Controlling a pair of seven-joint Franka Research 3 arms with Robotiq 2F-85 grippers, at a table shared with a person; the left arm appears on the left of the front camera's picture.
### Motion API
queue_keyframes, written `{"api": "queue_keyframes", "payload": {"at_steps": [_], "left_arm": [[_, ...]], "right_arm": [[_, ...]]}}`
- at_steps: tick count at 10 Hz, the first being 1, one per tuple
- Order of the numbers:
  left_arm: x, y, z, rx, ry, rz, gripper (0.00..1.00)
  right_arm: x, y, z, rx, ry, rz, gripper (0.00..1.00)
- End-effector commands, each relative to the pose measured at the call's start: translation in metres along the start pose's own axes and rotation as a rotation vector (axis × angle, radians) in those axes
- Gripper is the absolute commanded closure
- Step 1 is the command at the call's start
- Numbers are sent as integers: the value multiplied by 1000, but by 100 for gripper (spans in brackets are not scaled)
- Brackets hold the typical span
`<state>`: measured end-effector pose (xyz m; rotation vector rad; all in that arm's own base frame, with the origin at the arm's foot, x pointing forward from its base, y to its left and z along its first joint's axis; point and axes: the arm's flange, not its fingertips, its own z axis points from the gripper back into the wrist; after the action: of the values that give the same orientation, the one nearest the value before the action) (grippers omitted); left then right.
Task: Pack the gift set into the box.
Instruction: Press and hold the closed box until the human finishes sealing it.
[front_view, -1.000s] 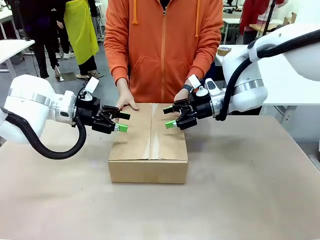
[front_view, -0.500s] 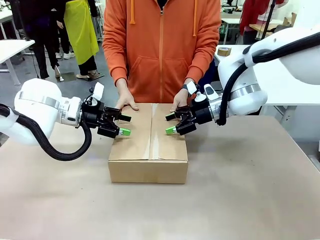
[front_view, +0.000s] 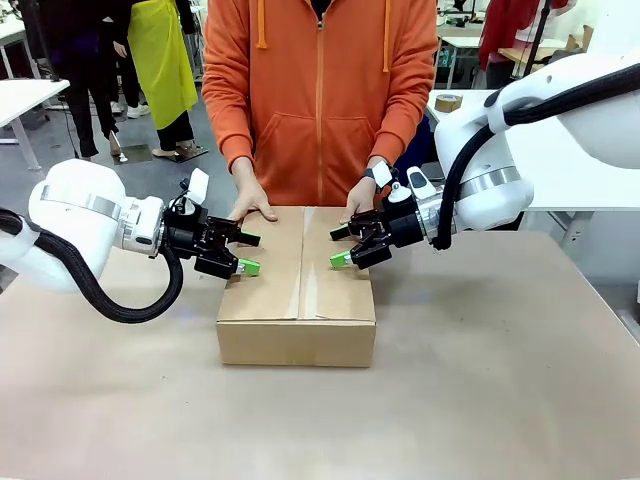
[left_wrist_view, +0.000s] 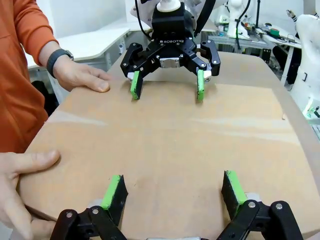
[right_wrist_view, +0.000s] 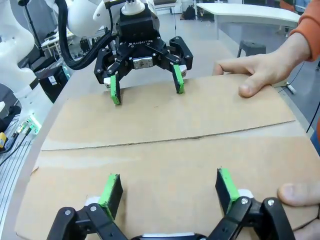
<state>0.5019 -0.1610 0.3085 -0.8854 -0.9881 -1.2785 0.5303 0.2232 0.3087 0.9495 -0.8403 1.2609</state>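
The box (front_view: 298, 290) stands in the middle of the table with its flaps folded flat and the centre seam running front to back. A person presses both hands (front_view: 252, 207) on its far edge. My left gripper (front_view: 248, 252) hovers open over the left flap, and my right gripper (front_view: 339, 247) hovers open over the right flap. In the left wrist view my left gripper (left_wrist_view: 172, 187) faces the right gripper (left_wrist_view: 166, 87) across the box top (left_wrist_view: 165, 145). The right wrist view has my right gripper (right_wrist_view: 167, 187) opposite the left gripper (right_wrist_view: 145, 86). The gift set is hidden.
The brown table (front_view: 480, 390) stretches in front of and beside the box. A tape roll (front_view: 449, 102) lies on a white table at the back right. The person in an orange hoodie (front_view: 320, 90) stands close behind the box.
Both grippers have come down a little toward the box top and stayed open. The left arm has shifted slightly to the right. The person's hands stay on the far edge.
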Motion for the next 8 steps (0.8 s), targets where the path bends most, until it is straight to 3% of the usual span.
{"api": "queue_keyframes", "payload": {"at_steps": [1, 8], "left_arm": [[-2, -1, 0, 1, 3, -10, 0], [-2, -1, 0, 1, 3, -10, 0]], "right_arm": [[-2, 1, -1, -2, 5, 1, 0], [-2, 1, -1, -2, 5, 1, 0]]}}
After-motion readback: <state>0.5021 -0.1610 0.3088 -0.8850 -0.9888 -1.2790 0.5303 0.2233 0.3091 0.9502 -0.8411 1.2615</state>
